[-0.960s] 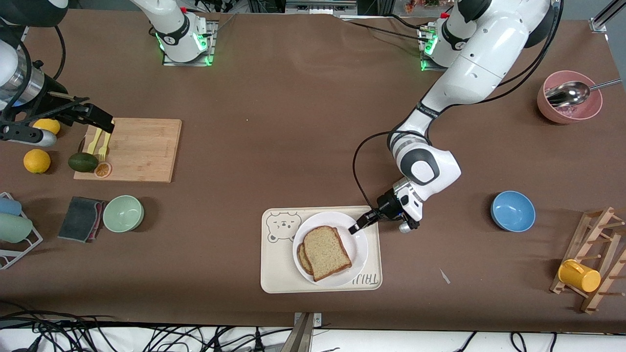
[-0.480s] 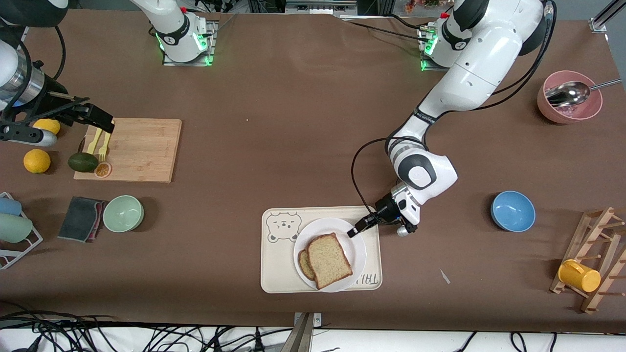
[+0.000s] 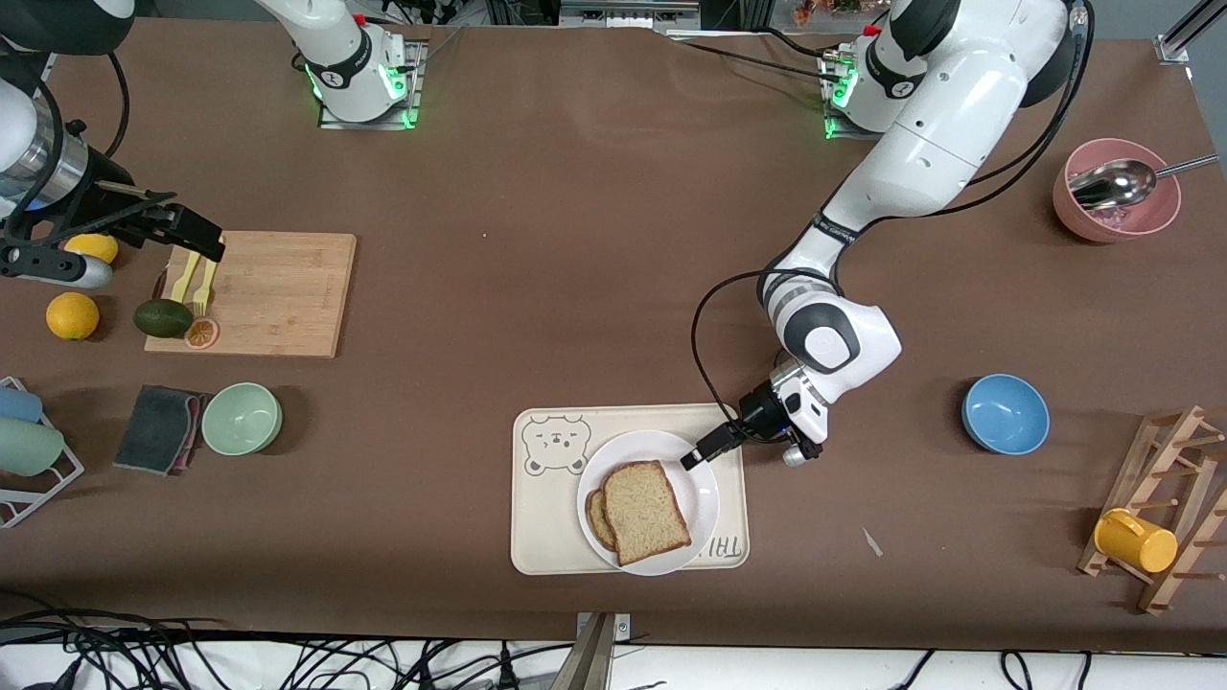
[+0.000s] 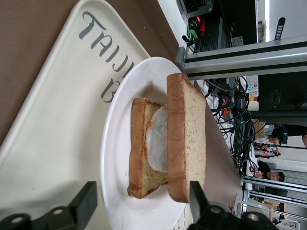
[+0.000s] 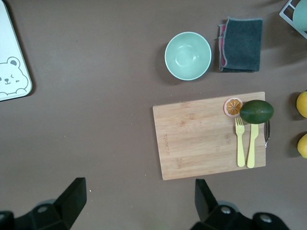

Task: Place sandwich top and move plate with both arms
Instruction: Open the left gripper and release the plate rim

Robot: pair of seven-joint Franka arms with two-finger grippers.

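L tool (image 3: pixel 692 460), black two-finger type on the white jointed L arm (image 3: pixel 920 144), sits low at the rim of the round plain white plate (image 3: pixel 705 489), on the edge toward the L arm's end of the desk. L wrist view shows its fingers (image 4: pixel 86 203) spread wide w/ nothing between them; the plate rim and the bread fall in the gap, but I can't tell if either finger touches the plate. The plain light-brown speckled bread slice w/ darker crust (image 3: pixel 644 511) lies on top of a second slice on that plate, and the plate rests on the cream rectangular bear-print tray (image 3: pixel 537 517), near the front camera's edge of the desk. The front view gives only two stacked slices, upper one skewed; the L wrist view adds the white of a fried egg (image 4: pixel 157 139) sandwiched between them, plus dark lettering on the tray. R tool (image 3: pixel 196 240) waits up in the air over the edge of the wooden cutting board (image 3: pixel 278 292), fingers wide apart, empty. R wrist view looks straight down on that board w/ a yellow fork and a yellow knife, a dark green avocado (image 5: pixel 256 111) and an orange slice (image 5: pixel 233 106), also a pale green bowl (image 5: pixel 188 56) and a dark grey cloth (image 5: pixel 241 44).
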